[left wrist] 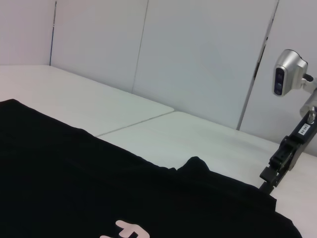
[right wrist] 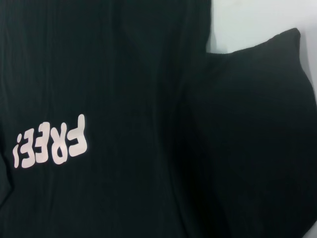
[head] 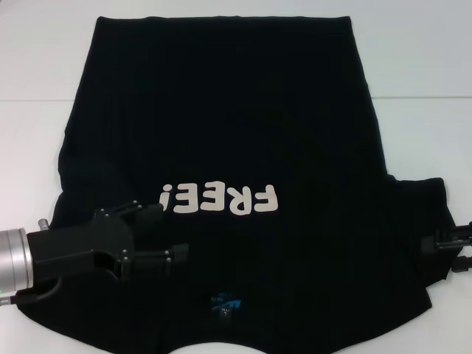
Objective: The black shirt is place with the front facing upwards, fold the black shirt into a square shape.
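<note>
Item one, at the left: we record the left gripper [head: 168, 234], reaching in from the near-left edge of the scene over the left part of the shirt. Its two black fingers [head: 151, 212] stand apart, with nothing between them, their tips just left of the lettering.

Item two, centre: we list the black shirt [head: 221, 110], spread front-up on the white table [head: 413, 66] and covering most of it. Its hem lies at the far side and its collar at the near edge. The white "FREE!" lettering [head: 221, 199] reads upside down in the head view (the exclamation mark sits at the left end). A small blue neck label [head: 225, 302] lies near the collar, on the near side of the lettering. The right sleeve [right wrist: 252, 124] extends out to the right, flat on the table.

Item three, at the right: we note the right gripper [head: 450, 247] at the right edge of the scene, beside the end of the right sleeve. Its fingers are apart; we cannot tell whether it touches the cloth.
</note>
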